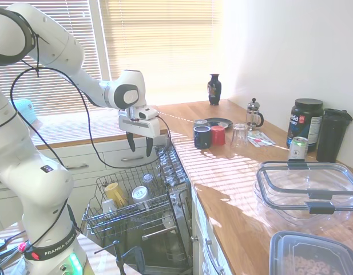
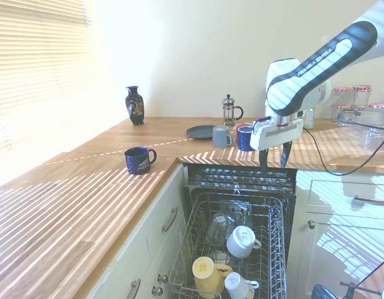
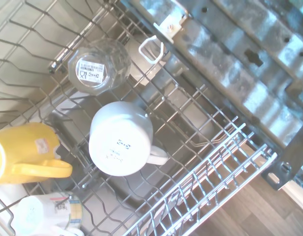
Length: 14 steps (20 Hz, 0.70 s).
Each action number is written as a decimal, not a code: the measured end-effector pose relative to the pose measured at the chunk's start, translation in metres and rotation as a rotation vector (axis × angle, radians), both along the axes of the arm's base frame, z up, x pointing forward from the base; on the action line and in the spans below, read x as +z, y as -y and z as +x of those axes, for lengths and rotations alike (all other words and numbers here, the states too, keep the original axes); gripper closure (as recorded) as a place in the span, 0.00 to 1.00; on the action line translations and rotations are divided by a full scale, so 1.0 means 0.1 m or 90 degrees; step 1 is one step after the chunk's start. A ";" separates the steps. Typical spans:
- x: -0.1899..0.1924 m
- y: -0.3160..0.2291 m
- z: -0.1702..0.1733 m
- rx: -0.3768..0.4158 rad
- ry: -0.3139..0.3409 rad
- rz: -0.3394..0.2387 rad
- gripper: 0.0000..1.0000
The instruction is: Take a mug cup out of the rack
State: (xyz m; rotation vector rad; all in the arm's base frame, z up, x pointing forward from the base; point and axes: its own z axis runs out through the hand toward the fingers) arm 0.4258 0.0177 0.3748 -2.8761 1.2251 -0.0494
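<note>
1. The mug cup, pale yellow with a handle, sits inside the rack toward its front end, resting bottom up in the second exterior view.
2. From the first exterior view the same mug cup shows on the left part of the rack, among the upright tines.
3. In the wrist view the mug cup lies at the edge of the frame, its handle toward a white mug just beside it.
4. That white mug rests bottom up, near the middle of the rack.
5. A clear glass stands upside down further back in the rack, near the white mug but apart from it.
6. Another small white cup lies just beside the yellow one, at the rack's front edge.
7. The gripper hangs above the rack's rear end, well clear of every mug, fingers pointing down.
8. Its two fingers stand apart with open air between them, and they hold nothing.
9. On the wooden counter a dark navy mug stands alone near the edge.
10. A red cup stands further along the counter, just beside another dark mug.
</note>
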 end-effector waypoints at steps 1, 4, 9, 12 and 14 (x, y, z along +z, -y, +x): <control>-0.01 0.00 0.00 0.000 -0.001 0.000 0.00; -0.08 -0.17 0.01 -0.004 -0.001 -0.006 0.00; -0.46 -0.89 -0.06 0.046 -0.016 -0.050 0.00; -0.73 -1.31 -0.15 0.116 -0.028 -0.088 0.00; -0.96 -1.55 -0.21 0.175 -0.044 -0.110 0.00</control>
